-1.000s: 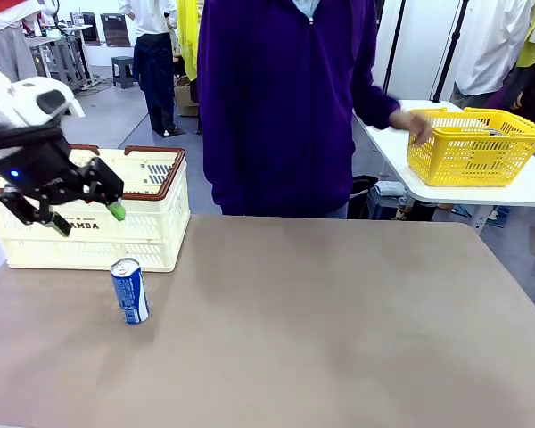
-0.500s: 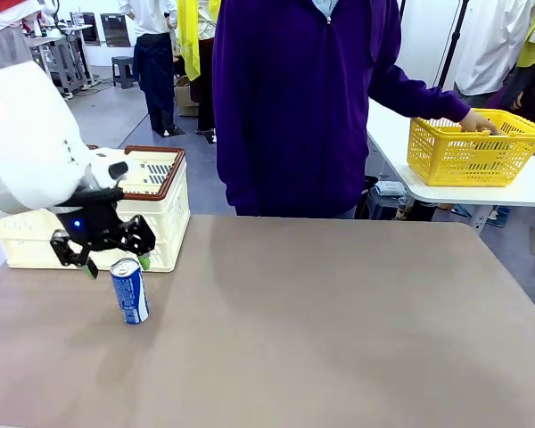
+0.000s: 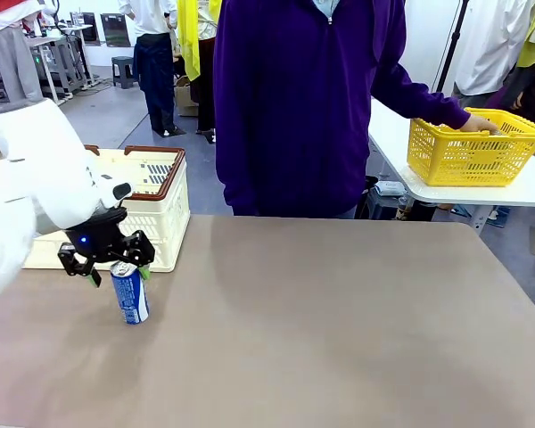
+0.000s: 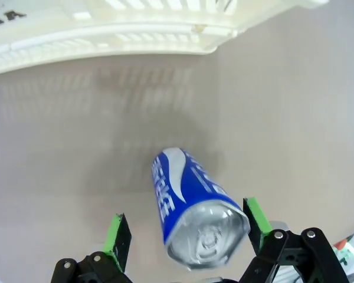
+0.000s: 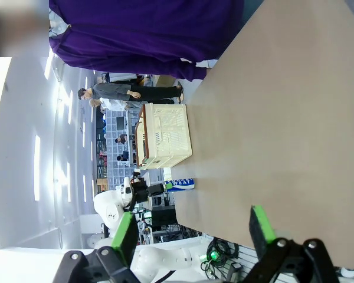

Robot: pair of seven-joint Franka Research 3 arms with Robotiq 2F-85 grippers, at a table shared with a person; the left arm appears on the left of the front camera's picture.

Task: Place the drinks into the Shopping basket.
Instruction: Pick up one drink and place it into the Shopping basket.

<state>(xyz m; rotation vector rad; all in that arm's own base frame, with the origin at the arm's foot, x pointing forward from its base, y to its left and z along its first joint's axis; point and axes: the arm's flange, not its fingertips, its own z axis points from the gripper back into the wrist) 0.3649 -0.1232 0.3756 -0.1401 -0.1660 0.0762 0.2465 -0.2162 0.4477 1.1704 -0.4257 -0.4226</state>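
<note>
The blue can (image 3: 130, 292) stands upright on the brown table, a little in front of the Shopping basket (image 3: 152, 218). My left gripper (image 3: 118, 272) is open and down around the can's silver top, one green pad on each side. In the left wrist view the blue can (image 4: 192, 203) sits between the fingers (image 4: 115, 232), nearer the right pad, with the Shopping basket's wall (image 4: 135, 29) beyond it. My right gripper (image 5: 193, 233) is open with nothing in it, far off across the table from the blue can (image 5: 180, 184) and the Shopping basket (image 5: 165, 134). The green can is out of view.
A person in a purple top (image 3: 294, 107) stands at the table's far edge, one hand (image 3: 475, 122) on a yellow mesh basket (image 3: 474, 147) on a white side table (image 3: 517, 189). The brown tabletop (image 3: 339, 321) stretches to the right of the can.
My left gripper has come down from in front of the Shopping basket to straddle the blue can's top. The person's hand has moved from the yellow basket's left edge to its middle.
</note>
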